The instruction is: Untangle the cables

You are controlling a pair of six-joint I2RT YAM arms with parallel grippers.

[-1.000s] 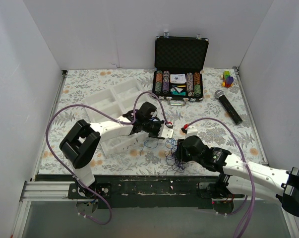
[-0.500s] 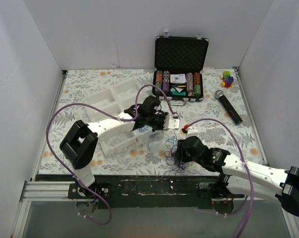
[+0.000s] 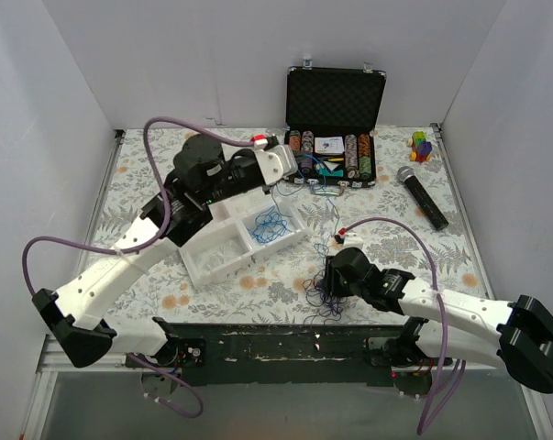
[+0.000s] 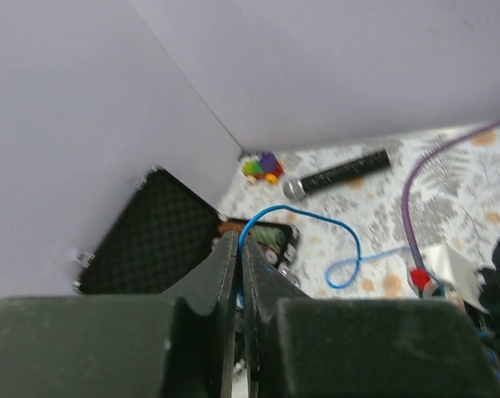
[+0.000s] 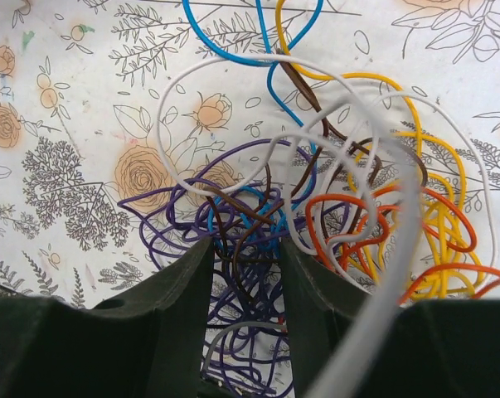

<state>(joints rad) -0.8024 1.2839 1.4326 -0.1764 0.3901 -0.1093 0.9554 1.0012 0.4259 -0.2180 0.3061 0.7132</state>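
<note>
The left gripper (image 4: pixel 240 242), raised in the upper middle of the top view, has its jaws pinched shut on a thin, flexible blue cable (image 4: pixel 299 213) that arcs away to the right of the wrist view. Below it stands a white plastic divided tray (image 3: pixel 212 261); blue loops lie in its right compartment, though I cannot tell whether they belong to the held wire. The rest of the cables form a tangle of purple, orange, yellow, white and brown wires (image 5: pixel 316 191) on the floral-patterned surface (image 3: pixel 441 247) at lower centre. The right gripper (image 5: pixel 246 249) sits over that tangle with its jaws apart, straddling purple and brown strands without clamping them

The step looks like drawing the blue cable free. To do it well, the right gripper should pin the tangle down while the left pulls slowly along the wire's own run, not sideways across other loops. If the whole tangle lifts or tightens, ease off and pull from another angle. Lay the freed cable in the tray, well apart from the rest
</note>
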